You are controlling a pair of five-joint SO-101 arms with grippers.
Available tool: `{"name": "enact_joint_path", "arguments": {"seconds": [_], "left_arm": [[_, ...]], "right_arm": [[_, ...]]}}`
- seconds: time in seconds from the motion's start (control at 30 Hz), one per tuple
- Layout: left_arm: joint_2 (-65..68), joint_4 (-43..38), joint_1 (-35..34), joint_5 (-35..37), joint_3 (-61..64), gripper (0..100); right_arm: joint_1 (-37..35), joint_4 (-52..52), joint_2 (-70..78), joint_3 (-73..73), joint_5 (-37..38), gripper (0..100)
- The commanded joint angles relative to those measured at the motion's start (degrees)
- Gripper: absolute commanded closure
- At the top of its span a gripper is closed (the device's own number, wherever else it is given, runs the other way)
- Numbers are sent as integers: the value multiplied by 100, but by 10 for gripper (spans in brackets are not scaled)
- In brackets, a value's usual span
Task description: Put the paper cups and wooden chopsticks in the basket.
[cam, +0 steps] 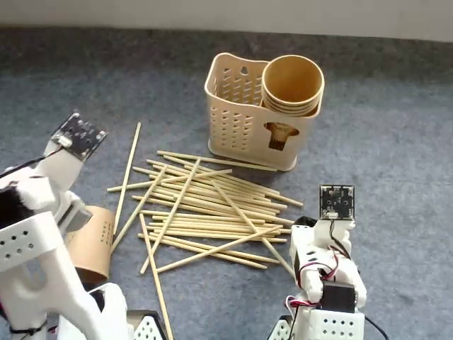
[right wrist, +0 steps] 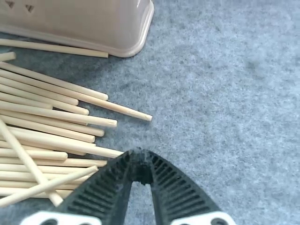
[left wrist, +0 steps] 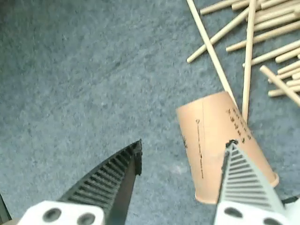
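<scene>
A tan paper cup lies on its side on the grey carpet, also seen in the high view beside the left arm. My left gripper hangs open over the cup, one finger above its body and the other off to its side. Several wooden chopsticks lie in a loose pile mid-carpet. The beige perforated basket stands behind the pile with a stack of paper cups inside. My right gripper is shut and holds nothing, just beside the pile's edge.
The basket's base corner lies a short way beyond my right gripper. Bare carpet stretches to the right of the pile and basket. A single chopstick lies apart on the pile's left side, near the fallen cup.
</scene>
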Motion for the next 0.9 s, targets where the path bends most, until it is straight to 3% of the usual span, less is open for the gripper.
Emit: {"name": "enact_joint_path", "arguments": {"seconds": [0.0,0.17,0.3,0.43,0.6,0.87], "left_arm": [[13,185,-708,-589,-66,730],[4,141,-1121,-1451,831,730],[4,-334,-1455,-1741,1393,730],[4,-633,-1701,-1811,1657,730],[4,-589,-2088,-2655,1684,730],[4,-598,-2510,-2673,1640,730]], "right_arm": [[66,-119,-57,611,70,993],[66,-110,-57,611,70,993],[66,-101,-57,611,70,993],[66,-101,-57,611,70,993],[66,-101,-57,611,70,993],[66,-101,-57,611,70,993]]}}
